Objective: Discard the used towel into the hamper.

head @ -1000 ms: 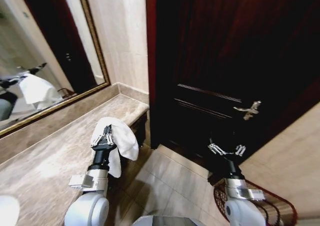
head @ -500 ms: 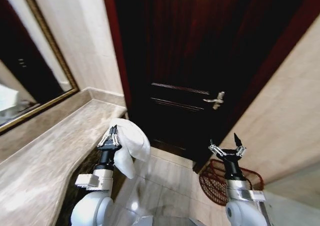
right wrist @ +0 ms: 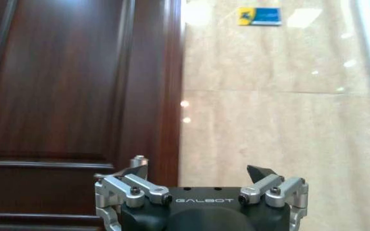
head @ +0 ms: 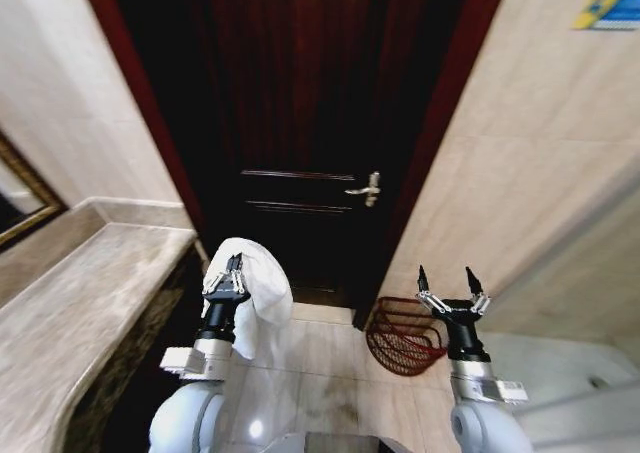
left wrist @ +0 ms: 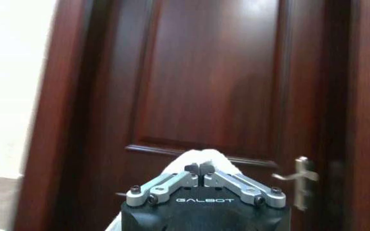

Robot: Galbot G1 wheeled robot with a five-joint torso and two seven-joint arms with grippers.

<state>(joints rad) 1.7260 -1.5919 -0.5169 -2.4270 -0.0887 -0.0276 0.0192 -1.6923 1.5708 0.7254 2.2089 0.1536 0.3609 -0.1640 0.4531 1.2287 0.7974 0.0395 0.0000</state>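
L gripper (head: 227, 273) is clamped on a white, soft cloth towel (head: 256, 295), held up at chest height; the cloth drapes over and down the R side of that gripper. In the left wrist view its fingertips (left wrist: 199, 168) meet, w/ towel bunched just beyond them.

R gripper (head: 450, 286) is spread wide, nothing in it, raised near the beige wall.

The hamper (head: 400, 335), a small round dark red-brown basket of thin wire ribs, sits on the tiled floor by the dark wooden door (head: 300, 123). It lies below, fwd and R of the towel-holding gripper, just L of and beyond the R gripper. So the R arm is nearer, but the L has the load; my read: it needs to cross R and down.
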